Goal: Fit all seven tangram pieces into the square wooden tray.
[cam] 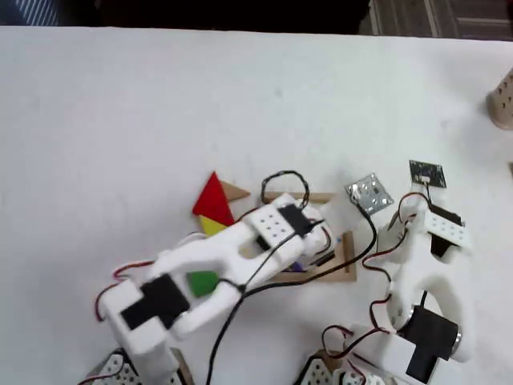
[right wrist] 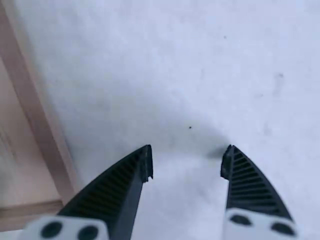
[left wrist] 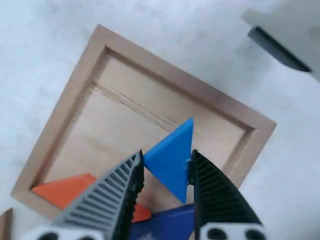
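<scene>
Item 1, closest to my lens: left gripper (left wrist: 166, 157), jaws clamped on the light blue triangle (left wrist: 172, 160). The triangle hangs over the floor of the square wooden tray (left wrist: 75, 85), its tip pointing away from the wrist toward bare wood; I cannot tell whether it touches.

Item 2: orange piece (left wrist: 65, 190) and dark blue piece (left wrist: 165, 222), in the tray by the near rim.

Item 3: right gripper (right wrist: 186, 162), jaws apart and holding nothing, over the table (right wrist: 225, 60) just outside the rim. I judge the left arm placed for seating.

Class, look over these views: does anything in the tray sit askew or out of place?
Yes: the blue triangle, pinched in the left hand, sits mid-tray at an angle, flush with no wall of the wooden tray.
</scene>
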Controlling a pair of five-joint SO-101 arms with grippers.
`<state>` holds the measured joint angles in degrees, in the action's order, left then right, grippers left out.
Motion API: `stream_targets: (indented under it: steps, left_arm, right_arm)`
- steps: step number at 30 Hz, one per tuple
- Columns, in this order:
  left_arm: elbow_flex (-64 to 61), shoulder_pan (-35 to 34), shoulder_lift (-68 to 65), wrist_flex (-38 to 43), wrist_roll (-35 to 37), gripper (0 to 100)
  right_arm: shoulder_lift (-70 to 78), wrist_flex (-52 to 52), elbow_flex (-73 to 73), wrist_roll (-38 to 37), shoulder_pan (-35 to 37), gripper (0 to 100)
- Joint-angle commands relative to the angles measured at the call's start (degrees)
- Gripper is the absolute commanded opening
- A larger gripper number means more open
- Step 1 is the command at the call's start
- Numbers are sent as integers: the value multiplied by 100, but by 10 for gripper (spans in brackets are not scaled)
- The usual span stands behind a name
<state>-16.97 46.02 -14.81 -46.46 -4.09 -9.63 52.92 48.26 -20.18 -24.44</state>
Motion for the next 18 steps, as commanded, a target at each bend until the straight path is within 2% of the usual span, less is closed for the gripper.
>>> stream_targets:
  steps: [1,4,6,11,14,18]
  left_arm:
    - [492,-84,-110,141,-70,139]
    - [457,-119,-110,44,-18,250]
    - [475,-127,-110,-88,-9,288]
    - [519,-470,-4,-105,-9,218]
    - [448,-743,541,-123,0,181]
    - [431,-989,1402,-580,18,168]
  right_arm:
    - [-31,13,-167,18,-40,223]
    - [-31,-4,-167,0,-31,223]
    - [-31,-4,-167,0,-31,223]
    - [-31,-4,-167,0,-31,223]
    - [-31,-4,-167,-9,-31,223]
    - [-31,-4,-167,-9,-31,223]
